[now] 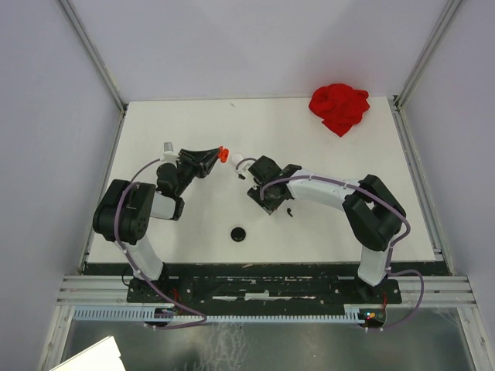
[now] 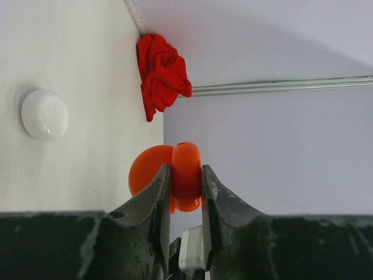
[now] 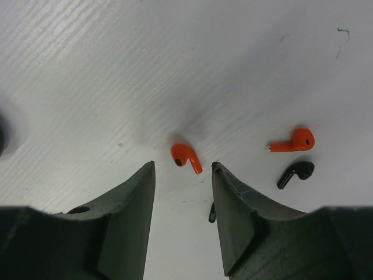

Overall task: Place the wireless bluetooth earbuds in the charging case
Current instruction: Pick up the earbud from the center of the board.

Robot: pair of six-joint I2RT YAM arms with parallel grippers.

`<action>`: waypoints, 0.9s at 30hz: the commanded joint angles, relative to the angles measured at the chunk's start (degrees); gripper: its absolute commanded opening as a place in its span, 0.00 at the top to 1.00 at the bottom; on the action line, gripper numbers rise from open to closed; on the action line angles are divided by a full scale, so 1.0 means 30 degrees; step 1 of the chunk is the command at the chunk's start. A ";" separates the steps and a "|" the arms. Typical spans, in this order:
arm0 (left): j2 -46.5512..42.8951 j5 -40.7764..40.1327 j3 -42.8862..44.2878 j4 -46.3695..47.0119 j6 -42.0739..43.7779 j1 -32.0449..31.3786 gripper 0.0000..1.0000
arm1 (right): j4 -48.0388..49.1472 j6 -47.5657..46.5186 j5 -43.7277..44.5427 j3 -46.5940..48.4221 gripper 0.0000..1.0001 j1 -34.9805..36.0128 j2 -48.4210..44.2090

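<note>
- Top view: my left tool [image 1: 219,155] grips the red charging case [image 1: 223,154] over mid-bench [image 1: 155,124], raised off it as far as I can judge.
- My right tool [image 1: 267,199] points down at the bench just beside it.
- A black disc [image 1: 238,233] lies nearer the arm bases, and a red cloth [image 1: 339,108] is bunched in the far right corner.
- The bench is plain white, with pale walls and metal corner posts.
- Left wrist: the jaws are clamped on the case, which looks hinged open, two rounded halves showing.
- A white disc [image 2: 44,114] sits on the bench beyond, well apart.
- Right wrist: the jaws stand wide apart, holding nothing.
- One red earbud [image 3: 186,157] lies flat between the fingertips, untouched.
- A second red earbud [image 3: 293,142] and a black earbud [image 3: 296,172] lie close together off to one side.
- A dark sliver by my finger is too hidden to name.
- Step, as I read it: picking the first red earbud, with none in the case yet that I can see.
- Next move: lower straight down, close across the bud and lift it to the open case. It is small and smooth and may skid or flip.
</note>
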 commanded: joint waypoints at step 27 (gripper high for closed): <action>0.0987 0.0830 -0.0195 0.2643 -0.1431 0.0411 0.97 | -0.0361 -0.0949 0.0583 0.1485 0.57 0.0071 0.1431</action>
